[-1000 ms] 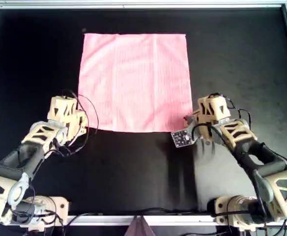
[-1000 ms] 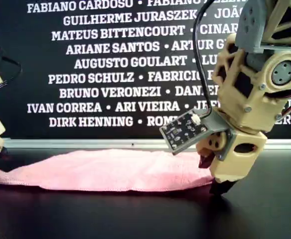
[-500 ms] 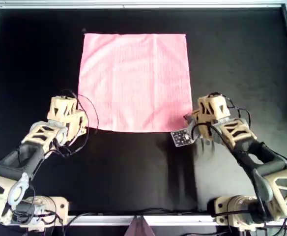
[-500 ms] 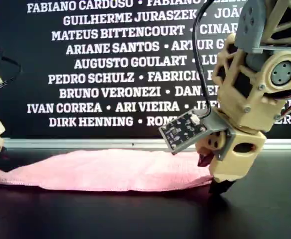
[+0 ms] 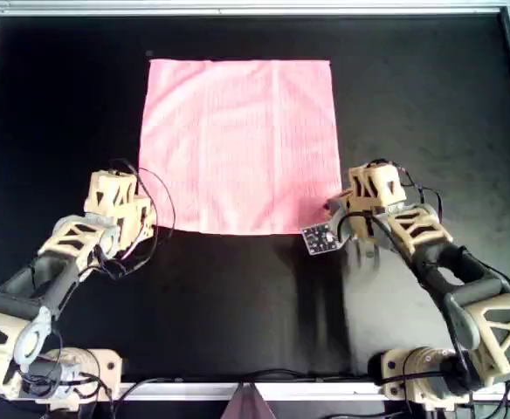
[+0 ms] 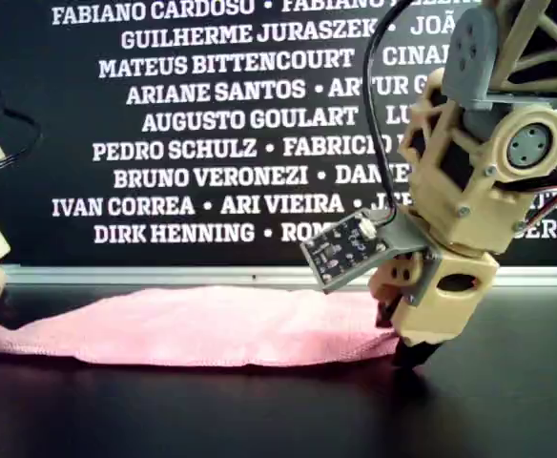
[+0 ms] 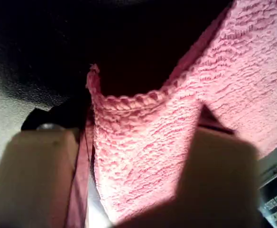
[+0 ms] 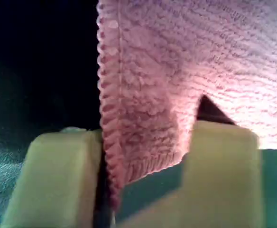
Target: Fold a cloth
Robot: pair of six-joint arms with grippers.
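1. The cloth [image 5: 240,144] lies spread flat on the black table [image 5: 54,113].
2. My first gripper [image 7: 133,190] pinches a cloth corner.
3. My second gripper [image 8: 143,185] clamps another cloth corner.

Both arms are built of cream-beige printed plastic with open triangular lattice cut-outs, seen on the arm at the overhead view's left [image 5: 58,253] and the arm at its right [image 5: 430,253]. Dark grey sleeves cover the mid-links. Thin black cables are looped beside each wrist. A small dark circuit board [image 6: 340,250] with a white connector is mounted on a grey bracket. Silver screws and a round grey hub [image 6: 527,145] are visible on the housing.
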